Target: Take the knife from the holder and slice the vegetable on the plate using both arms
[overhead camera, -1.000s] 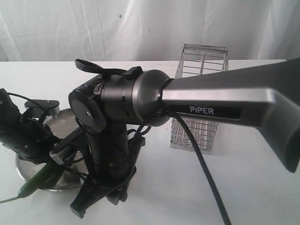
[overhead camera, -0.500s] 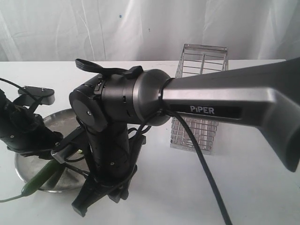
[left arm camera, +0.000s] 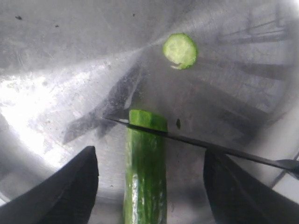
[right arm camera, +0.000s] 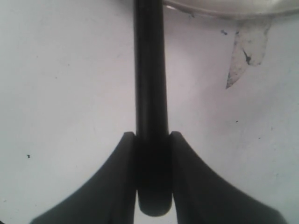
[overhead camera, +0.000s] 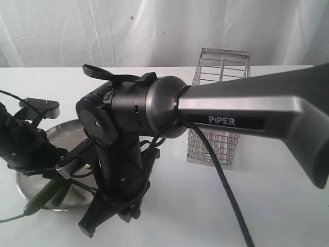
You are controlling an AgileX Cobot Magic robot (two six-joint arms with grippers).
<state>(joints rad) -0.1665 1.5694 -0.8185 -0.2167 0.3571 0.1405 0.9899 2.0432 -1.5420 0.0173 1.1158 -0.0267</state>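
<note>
Steel plate (left arm camera: 56,60) supports the vegetable (left arm camera: 145,172) between your spread left tool (left arm camera: 152,186) while your right tool (right arm camera: 153,175), clamped on the knife (right arm camera: 150,70), lays the blade across its cut end.

We see left arm (overhead camera: 23,149) raised a little over the plate (overhead camera: 64,135); vegetable (overhead camera: 43,197) slid slightly along plate's front rim.

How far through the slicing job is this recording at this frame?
Done: the knife is out of the wire holder, and one round slice lies cut on the steel plate. In hand: the right gripper clamps the handle, blade across the cucumber near its cut end; the left gripper straddles it, open. Left: most of the cucumber.
</note>
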